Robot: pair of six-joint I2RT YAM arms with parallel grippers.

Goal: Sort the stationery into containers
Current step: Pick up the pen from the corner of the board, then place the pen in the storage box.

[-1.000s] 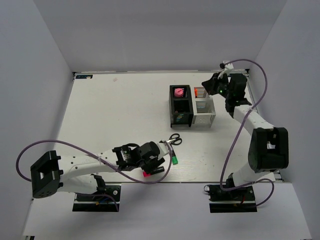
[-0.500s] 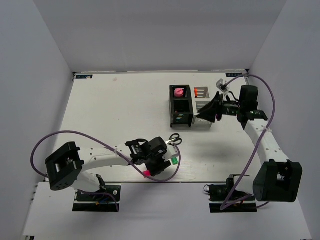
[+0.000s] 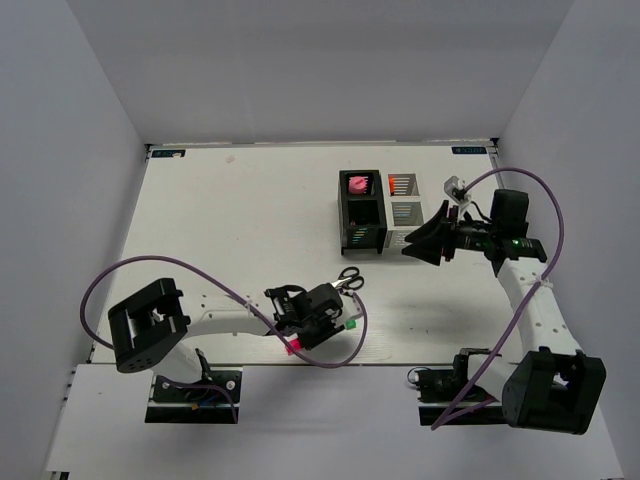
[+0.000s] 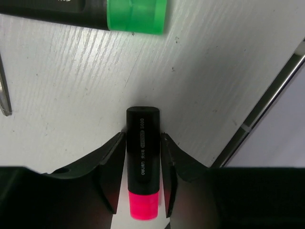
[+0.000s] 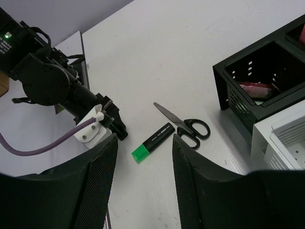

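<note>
A pink-capped highlighter (image 4: 142,157) lies on the table near the front edge, and it also shows in the top view (image 3: 293,347). My left gripper (image 4: 143,137) (image 3: 310,322) is low over it, its fingers closed against the black body on both sides. A green-capped highlighter (image 3: 350,323) (image 5: 152,142) and black-handled scissors (image 3: 348,278) (image 5: 183,125) lie just beyond. My right gripper (image 3: 415,245) (image 5: 143,162) is open and empty, in the air in front of the white organizer (image 3: 407,215). The black organizer (image 3: 362,210) (image 5: 257,90) holds a pink item (image 3: 357,184).
The white organizer's back compartment holds something orange (image 3: 398,183). The table's front edge (image 4: 267,109) runs close beside the pink highlighter. The green cap (image 4: 136,9) and a scissor blade (image 4: 4,95) lie just ahead of my left fingers. The left arm (image 5: 52,81) shows in the right wrist view.
My right arm has swung from behind the organizers round to their front right, gripper open and pointing left. My left gripper has settled lower over the pink highlighter, which has not moved.
</note>
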